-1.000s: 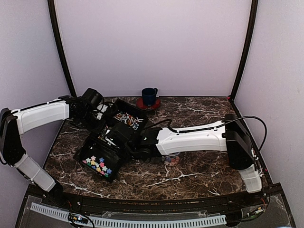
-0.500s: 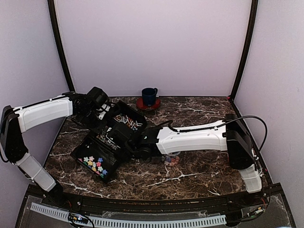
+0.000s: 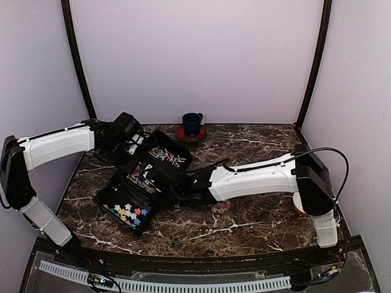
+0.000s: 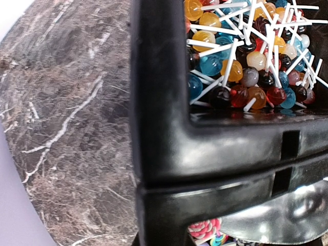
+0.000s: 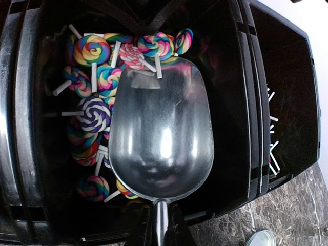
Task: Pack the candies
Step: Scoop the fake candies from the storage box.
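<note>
A black compartment tray (image 3: 107,196) lies on the marble table. Star-shaped candies (image 3: 128,212) fill its near compartment, swirl lollipops (image 5: 92,51) the middle one, and ball lollipops (image 4: 241,66) on white sticks the far one. My right gripper (image 5: 161,228) is shut on the handle of a metal scoop (image 5: 161,138). The scoop is empty and hangs over the swirl lollipops. My left gripper (image 3: 131,149) is shut on the tray's far left rim, whose black wall (image 4: 205,154) fills the left wrist view. A clear jar (image 3: 221,206) stands mostly hidden under my right arm.
A blue cup (image 3: 192,122) on a red saucer stands at the back of the table. Something orange (image 3: 297,209) shows beside the right arm's upright link. Purple walls close in the table on three sides.
My right gripper has turned the scoop a little over the tray. The left arm has shifted slightly right with the tray's rim, and the tray has turned a little.
</note>
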